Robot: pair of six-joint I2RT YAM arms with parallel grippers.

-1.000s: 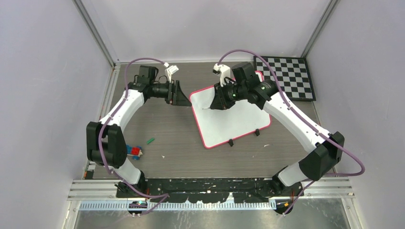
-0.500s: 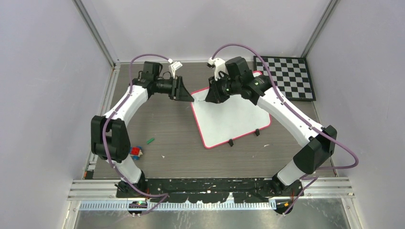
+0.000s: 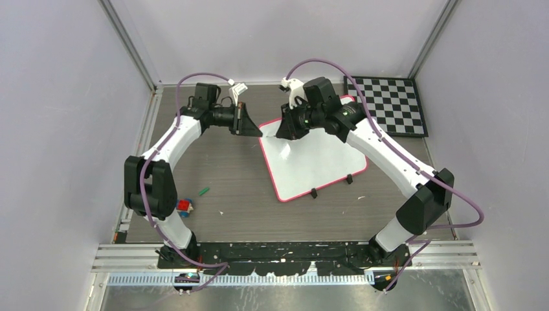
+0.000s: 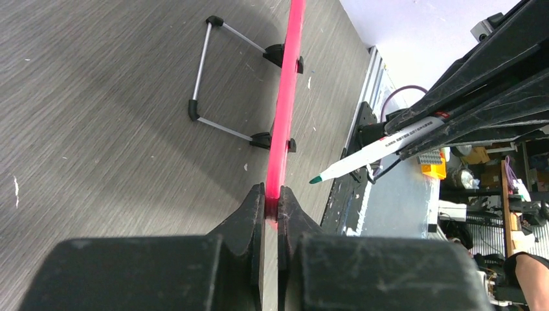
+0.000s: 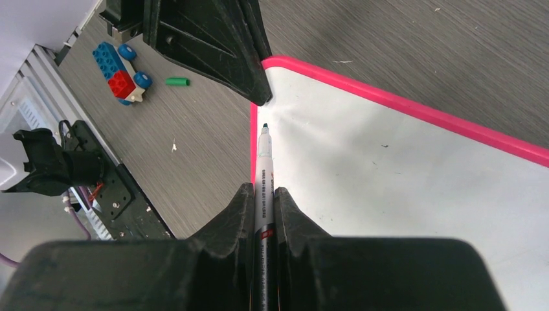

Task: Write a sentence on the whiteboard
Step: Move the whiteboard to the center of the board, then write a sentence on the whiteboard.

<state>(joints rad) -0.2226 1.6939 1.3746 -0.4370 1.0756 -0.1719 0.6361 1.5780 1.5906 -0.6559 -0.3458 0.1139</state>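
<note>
The whiteboard (image 3: 317, 162) sits right of centre on the grey worktop (image 3: 226, 175), turned at an angle. The left tool (image 4: 272, 196) is clamped on the pink rim at the board's far-left corner. The right tool (image 5: 262, 190) grips a green-tipped marker (image 5: 265, 162). The marker's tip points at that same corner, just beside the left tool's fingers; whether it touches the white surface cannot be told. A green cap (image 5: 176, 81) and a toy brick car (image 5: 123, 65) lie well apart from the board, toward the worktop's left side.
</note>
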